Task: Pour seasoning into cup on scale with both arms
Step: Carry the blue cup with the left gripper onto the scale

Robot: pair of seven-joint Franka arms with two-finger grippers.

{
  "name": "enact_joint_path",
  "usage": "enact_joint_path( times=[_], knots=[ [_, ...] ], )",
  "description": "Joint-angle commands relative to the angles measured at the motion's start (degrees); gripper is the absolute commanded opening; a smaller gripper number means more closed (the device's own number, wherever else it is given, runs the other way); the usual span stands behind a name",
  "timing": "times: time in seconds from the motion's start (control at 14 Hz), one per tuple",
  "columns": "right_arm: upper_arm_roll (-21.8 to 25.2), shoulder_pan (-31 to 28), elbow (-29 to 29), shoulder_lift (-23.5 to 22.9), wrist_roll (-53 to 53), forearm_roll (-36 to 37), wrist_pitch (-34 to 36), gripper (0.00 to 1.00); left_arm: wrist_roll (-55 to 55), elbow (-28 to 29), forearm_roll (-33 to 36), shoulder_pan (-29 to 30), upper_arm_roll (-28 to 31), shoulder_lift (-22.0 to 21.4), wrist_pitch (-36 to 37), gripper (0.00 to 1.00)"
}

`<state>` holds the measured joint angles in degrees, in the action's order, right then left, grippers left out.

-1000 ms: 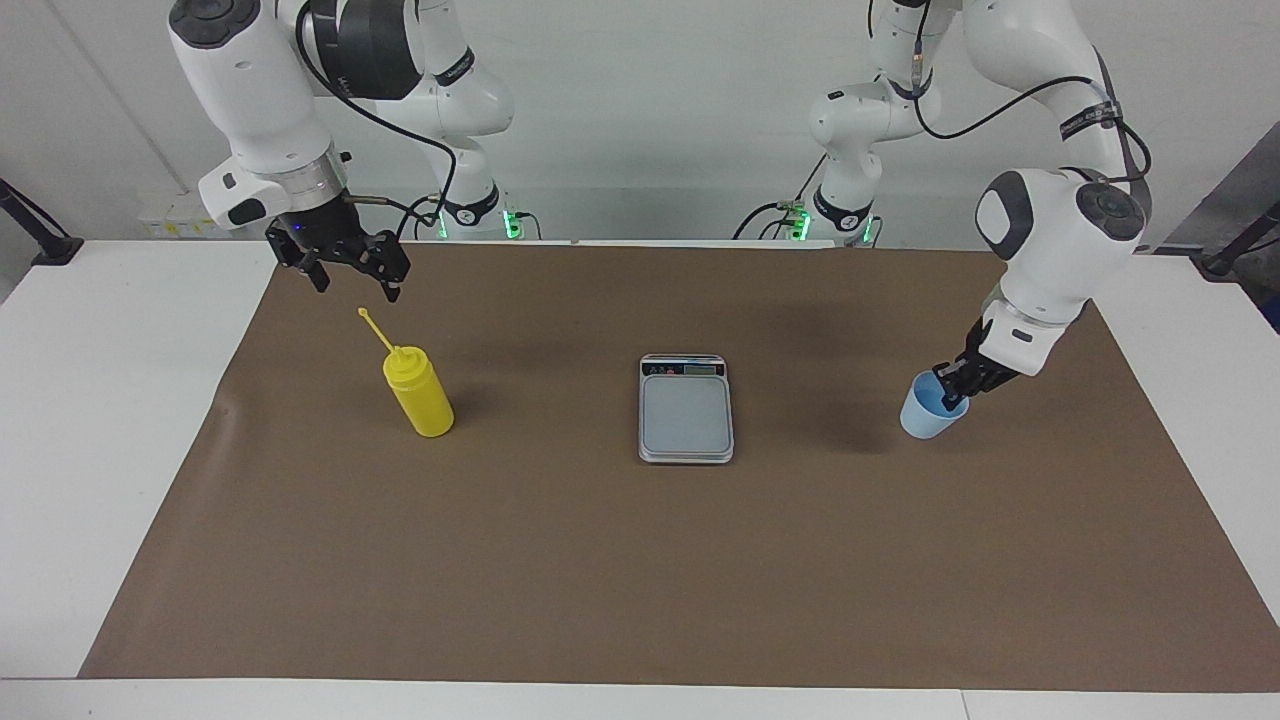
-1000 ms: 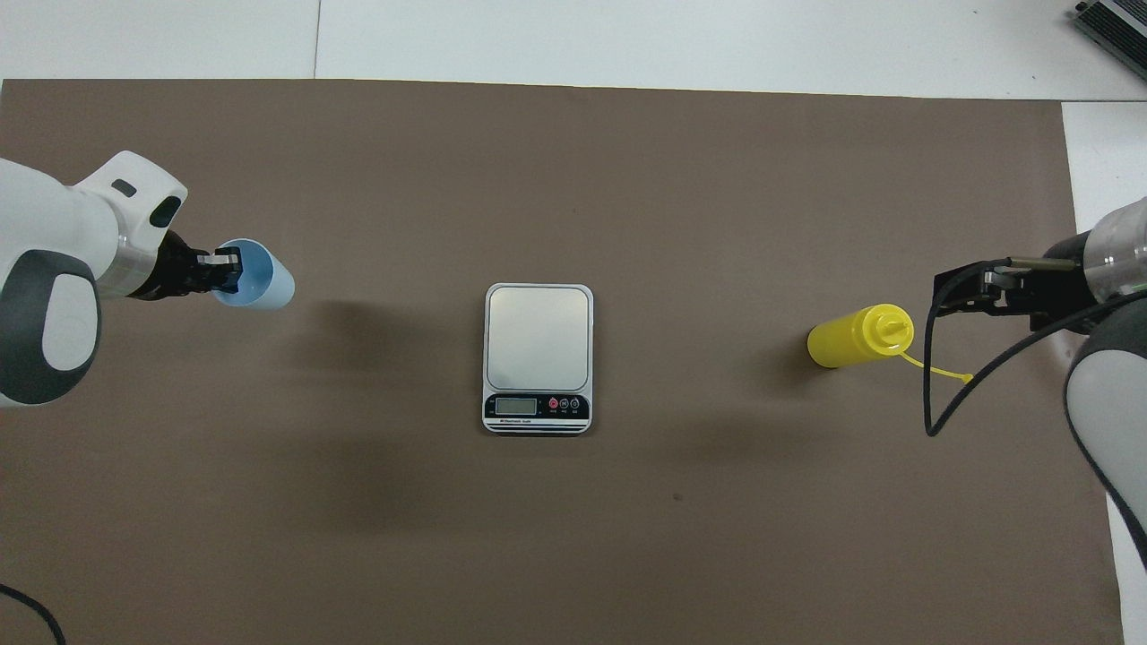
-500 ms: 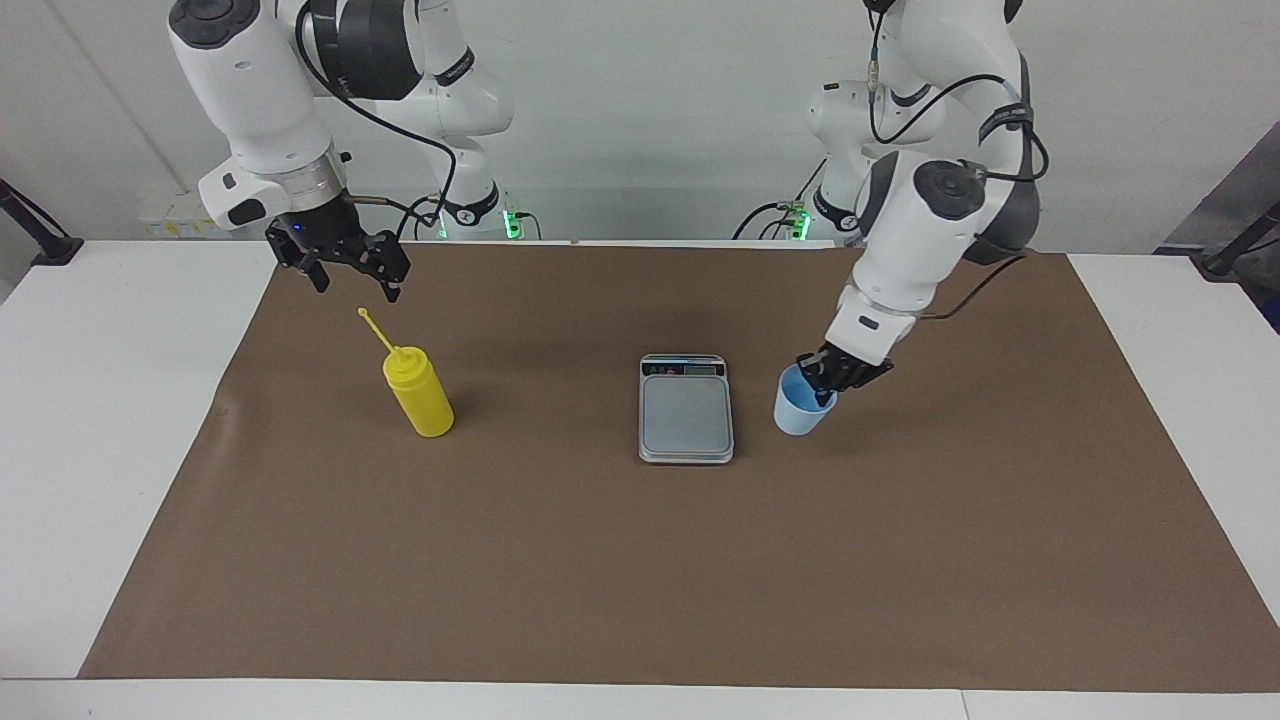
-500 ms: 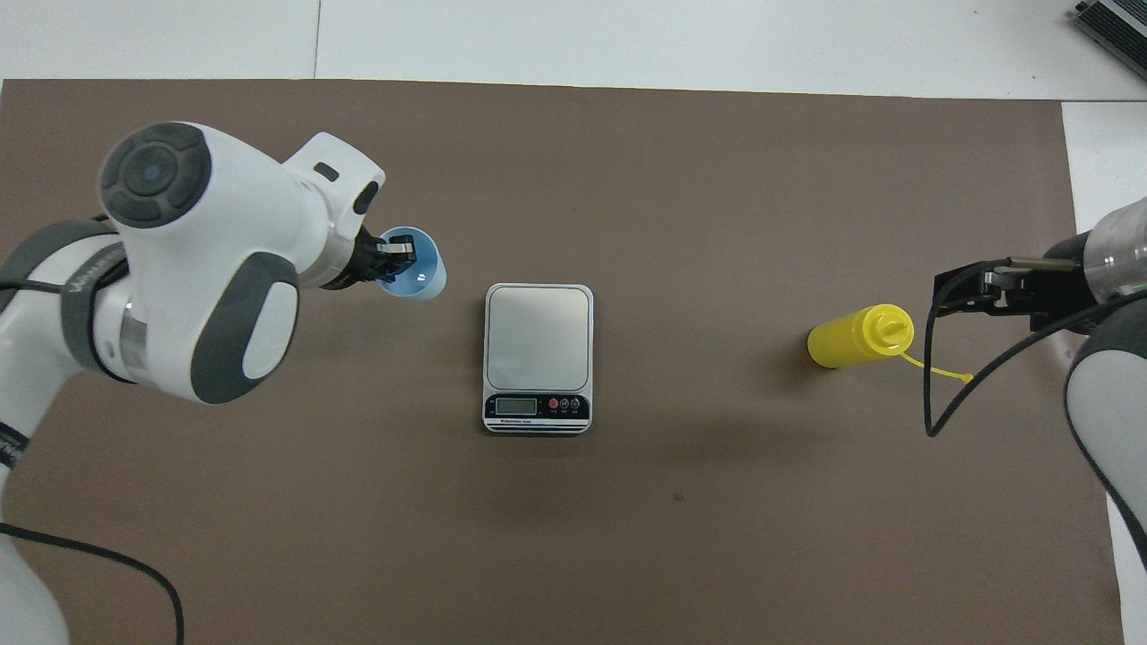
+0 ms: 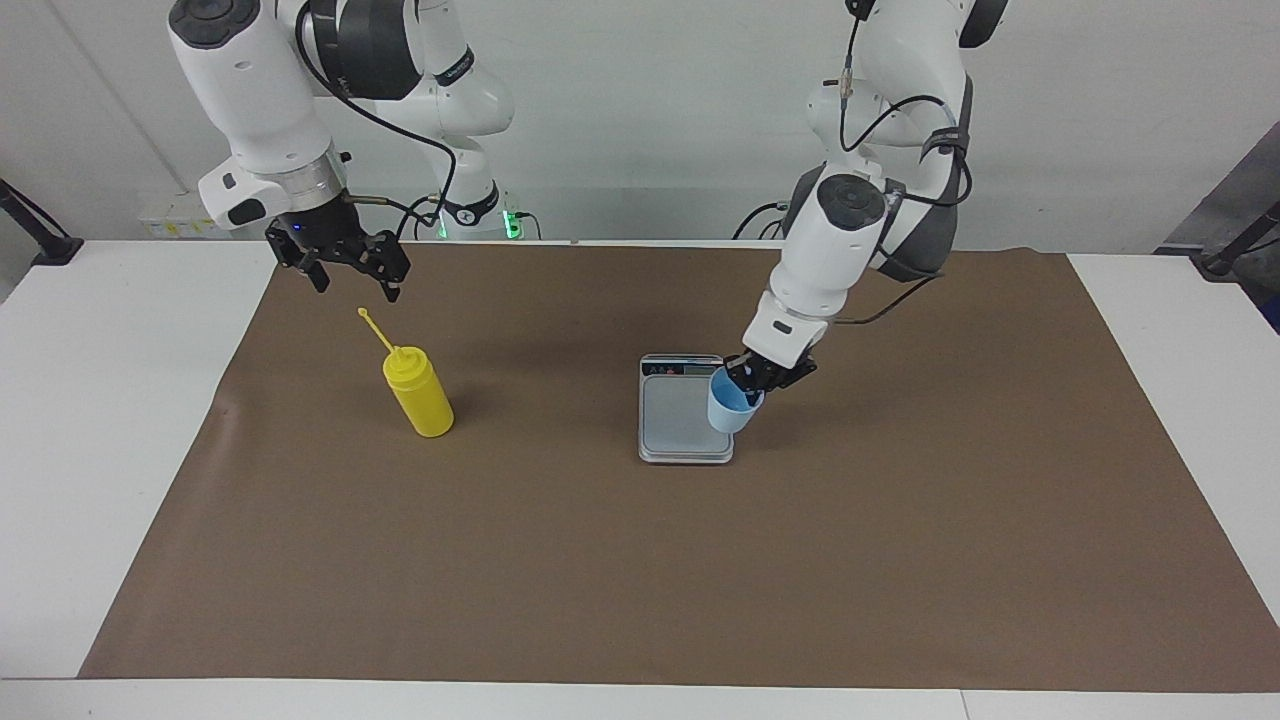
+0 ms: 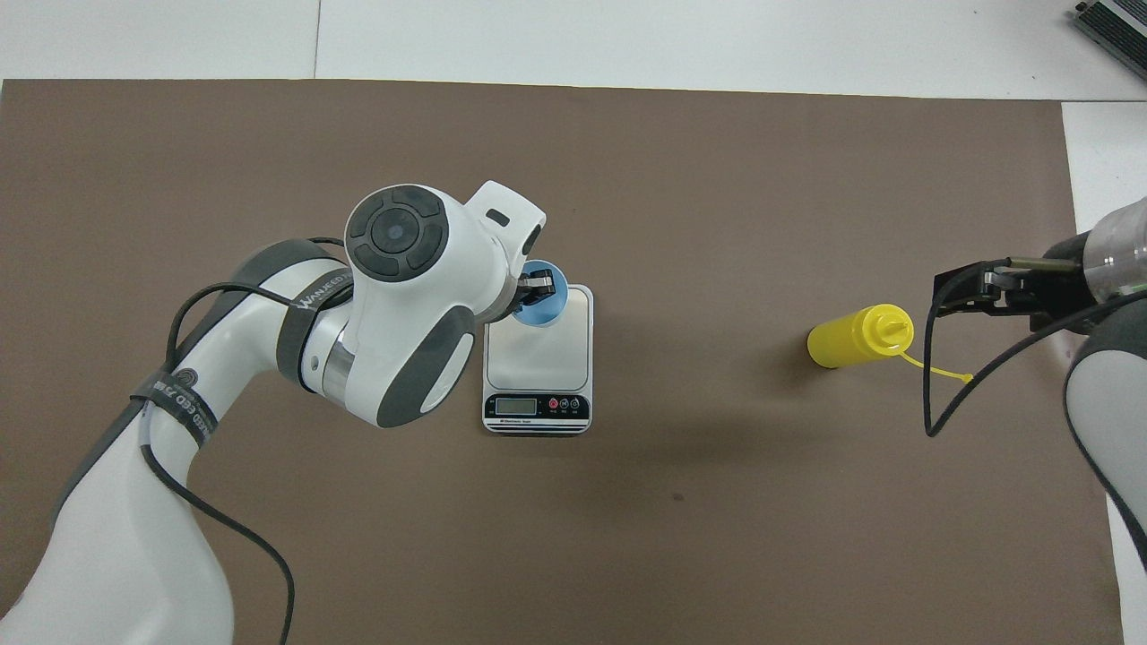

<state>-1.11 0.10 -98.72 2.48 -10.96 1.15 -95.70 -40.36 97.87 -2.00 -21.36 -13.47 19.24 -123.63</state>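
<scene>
Blue cup in left gripper above scale

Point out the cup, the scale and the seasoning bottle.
cup (image 5: 732, 412): facing view, on its outer wall.
scale (image 5: 677, 415): facing view, on the bare weighing plate.
seasoning bottle (image 5: 425, 400): facing view, on its yellow body.

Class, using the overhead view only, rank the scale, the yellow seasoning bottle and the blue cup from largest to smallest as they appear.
1. The scale, clearly the largest.
2. The seasoning bottle, standing toward the right arm's end of the table.
3. The cup, held in the left gripper over the scale; partly hidden and raised nearer the camera, so its rank is less certain.
</scene>
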Motion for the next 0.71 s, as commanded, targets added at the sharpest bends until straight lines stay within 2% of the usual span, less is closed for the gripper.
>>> enact_joint_path(
  times=[0.0, 0.43, 0.64],
  knots=[
    [-0.3, -0.8, 0.5, -0.3, 1.2, -1.0, 0.6, 1.00, -1.1, 1.9, 1.6, -1.0, 0.9, 0.1, -1.0, 0.00],
    [-0.3, -0.8, 0.5, -0.3, 1.2, -1.0, 0.6, 1.00, -1.0, 5.6, 1.6, -1.7, 0.9, -0.9, -2.6, 0.00],
    [-0.3, -0.9, 0.5, -0.3, 1.1, -1.0, 0.9, 1.00, -0.9, 5.6, 1.6, -1.5, 0.9, -1.0, -3.5, 0.00]
  ],
)
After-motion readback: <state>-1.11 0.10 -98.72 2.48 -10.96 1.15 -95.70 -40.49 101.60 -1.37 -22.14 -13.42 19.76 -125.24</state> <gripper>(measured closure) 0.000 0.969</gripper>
